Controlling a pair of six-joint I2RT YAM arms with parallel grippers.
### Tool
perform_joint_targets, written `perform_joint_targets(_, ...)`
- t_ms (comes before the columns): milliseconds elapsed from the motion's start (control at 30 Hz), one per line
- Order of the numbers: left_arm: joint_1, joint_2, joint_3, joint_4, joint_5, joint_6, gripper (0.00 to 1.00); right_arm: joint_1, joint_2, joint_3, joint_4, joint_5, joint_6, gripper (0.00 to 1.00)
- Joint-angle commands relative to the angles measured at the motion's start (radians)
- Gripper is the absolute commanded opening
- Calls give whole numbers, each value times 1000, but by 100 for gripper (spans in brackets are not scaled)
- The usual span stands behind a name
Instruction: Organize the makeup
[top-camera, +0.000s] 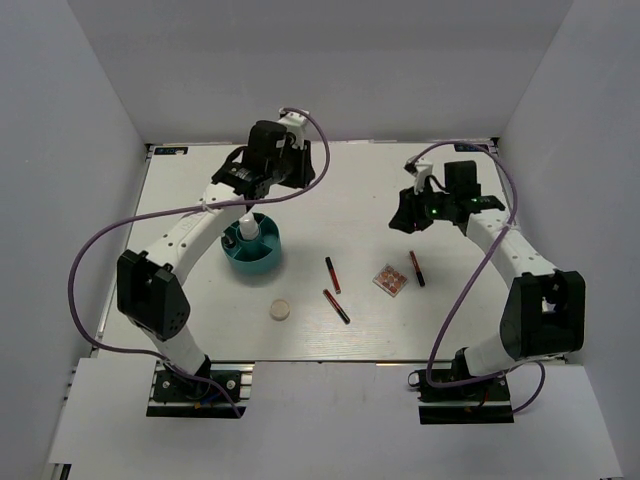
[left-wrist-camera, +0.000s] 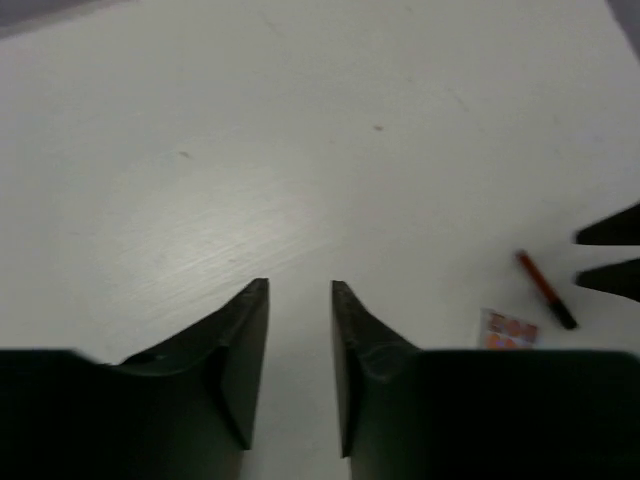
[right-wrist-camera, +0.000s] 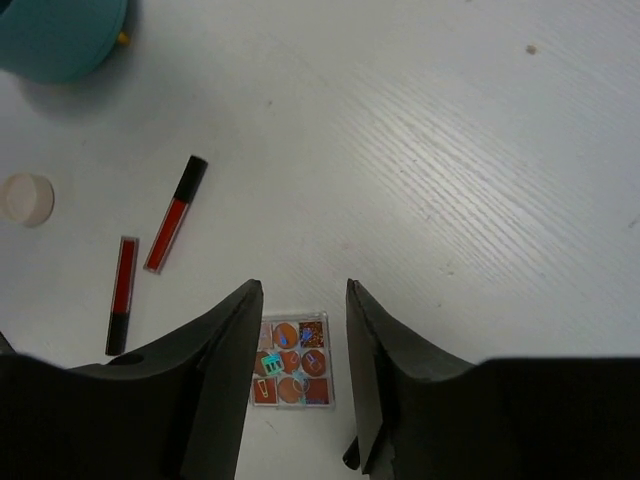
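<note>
My right claw (right-wrist-camera: 304, 292) hangs empty, jaws apart, over the palette (right-wrist-camera: 292, 373), which lies flat on the surface (right-wrist-camera: 450, 150) near the sticks (right-wrist-camera: 175, 213). It looks light, stiff and slick; I'd pinch opposite edges. My left claw (left-wrist-camera: 300, 288) is apart too, empty.

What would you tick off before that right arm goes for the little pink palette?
1. Right fingers apart with nothing between them: ok.
2. Palette lying flat, in line with the gap between them: ok.
3. Nearest red stick clear of the palette: ok, close but apart.
4. Left fingers empty, over bare table and out of the way: ok.
5. Room left in the teal tub, where a white bottle already stands: ok, there is free space beside the bottle.
</note>
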Motion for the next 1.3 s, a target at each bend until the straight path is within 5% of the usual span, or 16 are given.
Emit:
perform_joint_targets(0, -18, 20, -6, -36, 290, -137, 38, 52, 20, 36, -77, -58, -118, 44)
perform_joint_targets(167, -46, 17, -83, -64, 278, -229, 36, 153, 55, 62, -103, -21, -147, 30)
perform_joint_targets(467, -110, -133, -137, -171, 159, -313, 61, 378, 212, 177, -108, 172, 15, 45)
perform_joint_targets(900, -130, -644, -431, -243, -164, -545, 64, 546, 414, 272, -103, 396, 233, 49)
perform_joint_targets(1267, -130, -744, -511, -349, -239, -610, 64, 615, 522, 314, -132, 527, 325, 48)
